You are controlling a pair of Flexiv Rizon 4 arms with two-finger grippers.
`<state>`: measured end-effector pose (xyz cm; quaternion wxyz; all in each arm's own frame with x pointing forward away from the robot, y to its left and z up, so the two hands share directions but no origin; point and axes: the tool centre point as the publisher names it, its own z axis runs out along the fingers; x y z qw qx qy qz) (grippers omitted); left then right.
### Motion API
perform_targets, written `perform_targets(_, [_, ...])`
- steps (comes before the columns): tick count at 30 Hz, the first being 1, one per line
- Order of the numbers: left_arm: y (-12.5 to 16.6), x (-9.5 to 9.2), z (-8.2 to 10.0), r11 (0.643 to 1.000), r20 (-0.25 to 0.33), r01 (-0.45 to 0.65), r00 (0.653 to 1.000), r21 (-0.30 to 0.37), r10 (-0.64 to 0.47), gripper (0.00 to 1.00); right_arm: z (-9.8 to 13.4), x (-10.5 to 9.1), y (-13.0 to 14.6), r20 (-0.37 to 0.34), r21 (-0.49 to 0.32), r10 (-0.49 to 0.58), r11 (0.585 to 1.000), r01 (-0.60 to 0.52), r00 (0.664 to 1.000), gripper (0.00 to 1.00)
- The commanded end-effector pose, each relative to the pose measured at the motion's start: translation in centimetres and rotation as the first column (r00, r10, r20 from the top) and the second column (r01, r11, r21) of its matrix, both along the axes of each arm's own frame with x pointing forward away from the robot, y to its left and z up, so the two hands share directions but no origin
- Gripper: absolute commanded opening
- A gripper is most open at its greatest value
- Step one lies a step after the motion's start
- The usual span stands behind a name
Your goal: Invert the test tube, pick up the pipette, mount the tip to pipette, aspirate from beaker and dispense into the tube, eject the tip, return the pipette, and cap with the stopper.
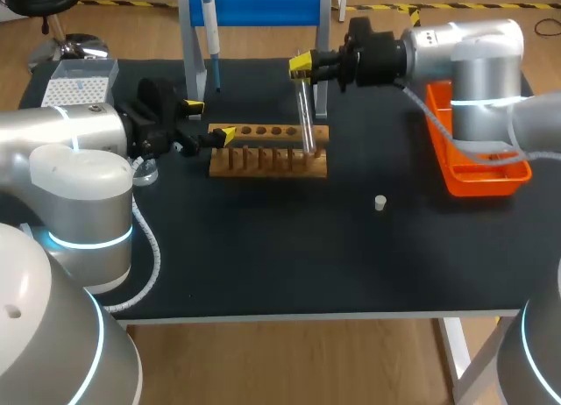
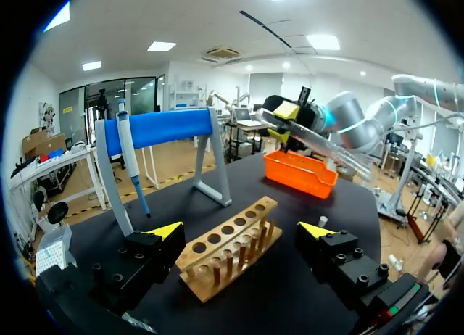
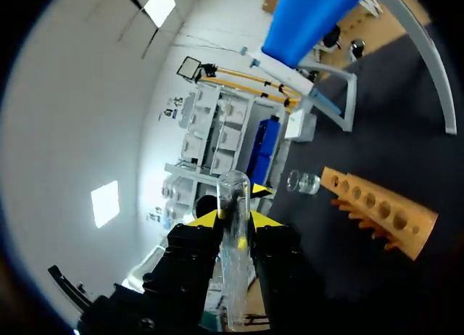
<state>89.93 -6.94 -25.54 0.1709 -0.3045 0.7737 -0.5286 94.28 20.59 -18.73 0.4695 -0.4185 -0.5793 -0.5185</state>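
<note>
The right gripper (image 1: 301,66), in the upper middle of the frame, has its jaws pinched on a clear glass test tube (image 1: 306,116), slanting slightly over the wooden rack's (image 1: 268,159) right end. The left gripper (image 1: 210,120) sits at the rack's left end, jaws wide and holding nothing.

bright even overhead light, faint soft shadows.

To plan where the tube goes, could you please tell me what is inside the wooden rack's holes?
Every hole of the wooden rack looks empty in the left wrist view. In the head view the test tube, held in the right tool, covers one end hole.
</note>
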Motion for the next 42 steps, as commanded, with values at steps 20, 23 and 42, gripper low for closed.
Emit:
perform_targets(20, [0.0,-0.1,-0.2,1.0,0.006,-0.001,1.0,-0.006,0.001,1.0,-1.3,-1.9,-1.0,-0.317,-0.026,-0.023,1.0,0.016,0.948,0.0])
perform_targets(23, [0.0,-0.1,-0.2,1.0,0.006,-0.001,1.0,-0.006,0.001,1.0,-1.1,-2.2,-0.9,-0.255,0.006,0.003,1.0,-0.001,0.967,0.0])
perform_targets(42, [0.0,-0.1,-0.2,1.0,0.006,-0.001,1.0,-0.006,0.001,1.0,-1.0,-2.6,-1.5,-0.193,0.036,0.05,0.998,-0.044,0.98,0.0])
